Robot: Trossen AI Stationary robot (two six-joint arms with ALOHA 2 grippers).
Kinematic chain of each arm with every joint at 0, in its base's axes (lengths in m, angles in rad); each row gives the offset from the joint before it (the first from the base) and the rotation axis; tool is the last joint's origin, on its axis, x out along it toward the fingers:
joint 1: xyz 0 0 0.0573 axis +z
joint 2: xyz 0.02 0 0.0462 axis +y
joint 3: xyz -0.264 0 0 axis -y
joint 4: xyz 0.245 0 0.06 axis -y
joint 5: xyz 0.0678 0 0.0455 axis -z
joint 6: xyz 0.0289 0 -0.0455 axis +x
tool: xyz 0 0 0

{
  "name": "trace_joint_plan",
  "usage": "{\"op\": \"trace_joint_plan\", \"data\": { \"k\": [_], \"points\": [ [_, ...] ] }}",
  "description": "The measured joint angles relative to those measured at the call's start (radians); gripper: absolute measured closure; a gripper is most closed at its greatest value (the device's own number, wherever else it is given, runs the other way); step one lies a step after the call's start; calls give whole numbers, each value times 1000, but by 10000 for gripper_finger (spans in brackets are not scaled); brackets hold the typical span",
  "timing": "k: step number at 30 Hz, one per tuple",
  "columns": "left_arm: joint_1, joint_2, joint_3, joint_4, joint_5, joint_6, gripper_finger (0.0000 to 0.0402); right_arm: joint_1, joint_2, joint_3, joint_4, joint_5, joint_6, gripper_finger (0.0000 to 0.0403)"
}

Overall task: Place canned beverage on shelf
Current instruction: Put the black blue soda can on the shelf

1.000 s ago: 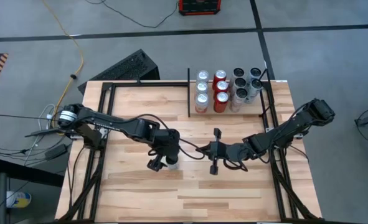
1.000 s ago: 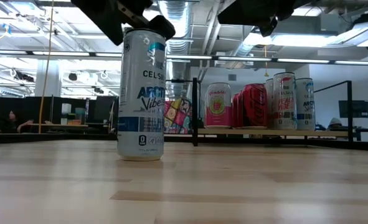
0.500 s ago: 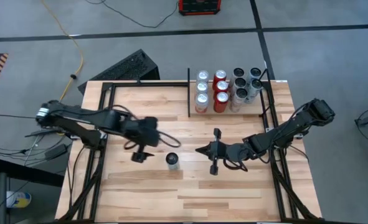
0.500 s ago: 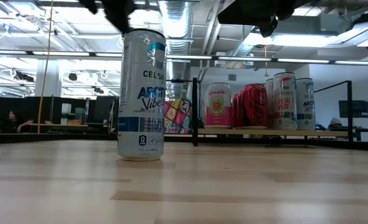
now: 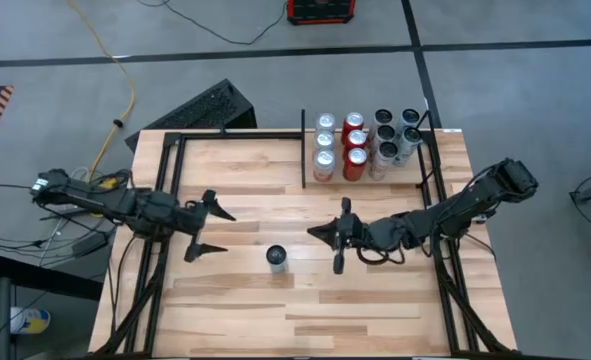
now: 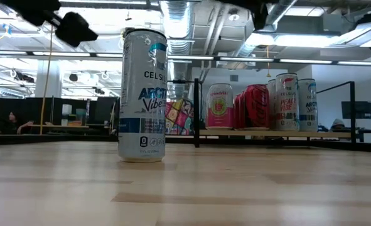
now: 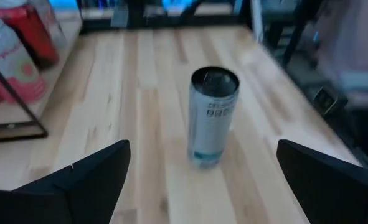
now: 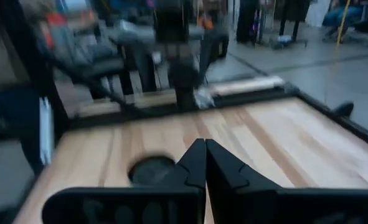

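Canned beverage (image 5: 277, 258) stands upright mid-bench, well apart from the shelf (image 5: 370, 172). Left pincer (image 5: 204, 226) spread, empty, beside it; right pincer (image 5: 338, 236) pressed together, empty. Recommend a centred, level grip on the can body.

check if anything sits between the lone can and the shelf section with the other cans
Nothing visible does. The can stands alone on bare wood, and the boards up to the shelf are bare; only the divider bar edges that section's left side.

We see the can (image 5: 277, 258) upright mid-counter (image 5: 375, 310), left tool (image 5: 206, 226) at nine o'clock, right tool (image 5: 327, 236) at three, shelf (image 5: 310, 195) cans (image 5: 355, 150) at one.
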Motion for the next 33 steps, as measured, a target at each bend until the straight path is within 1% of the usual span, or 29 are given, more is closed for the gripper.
{"op": "trace_joint_plan", "data": {
  "k": [2,4,6,8,10,12,15,17,22,24,30,33],
  "points": [
    [-7,-78,-102,107,1,-17,10,-1,0,0,68,-27,-1,376],
    [-12,-149,-193,200,1,-35,10,-1,0,0,120,-83,-1,376],
    [-17,-219,-271,273,-5,-53,10,0,0,0,149,-121,-2,376],
    [-17,-281,-327,319,-14,-71,10,1,0,0,160,-129,-3,376],
    [-17,-337,-364,329,-34,-78,10,0,1,0,159,-128,-1,374],
    [-17,-387,-388,331,-59,-79,10,-1,35,2,204,-127,-2,368],
    [-16,-454,-415,331,-61,-68,10,-2,121,10,324,-128,-33,353],
    [-16,-502,-439,336,-61,-64,10,-6,184,50,358,-131,-73,342],
    [-16,-599,-527,356,-87,-78,10,1,270,175,317,-129,-147,310],
    [-16,-628,-527,329,-93,-86,10,4,300,233,282,-130,-160,293],
    [-16,-623,-528,303,-99,-68,10,7,391,391,165,-129,-202,224],
    [-16,-614,-528,290,-95,-58,10,4,437,472,78,-128,-211,186]
  ]
}}
